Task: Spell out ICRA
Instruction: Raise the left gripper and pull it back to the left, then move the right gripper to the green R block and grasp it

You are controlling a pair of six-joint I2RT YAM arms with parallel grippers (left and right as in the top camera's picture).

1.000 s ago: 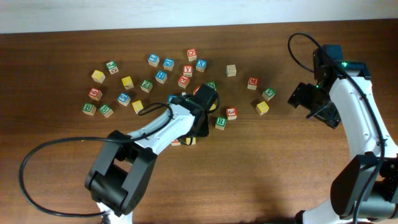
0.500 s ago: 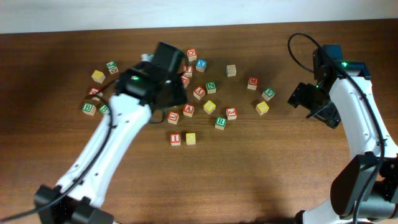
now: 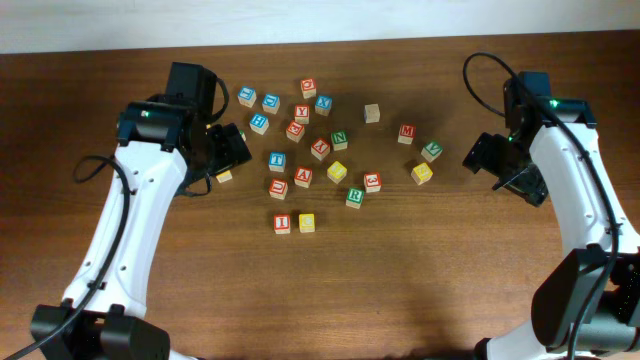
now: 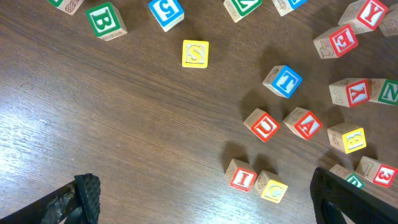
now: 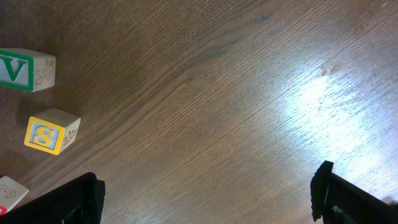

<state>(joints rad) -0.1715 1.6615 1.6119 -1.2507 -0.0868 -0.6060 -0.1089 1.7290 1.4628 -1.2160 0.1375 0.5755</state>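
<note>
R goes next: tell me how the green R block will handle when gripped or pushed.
The green R block looks like a rigid wooden cube, likely taking a firm pinch. Flat faces suggest it slides rather than rolls. The red 3 block sits close; a push may nudge it.

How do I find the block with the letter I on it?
On the wooden table, look below the big cluster of letter blocks in the overhead view, where two blocks sit alone, side by side. The I block is the left one, red, while the C block is yellow.
</note>
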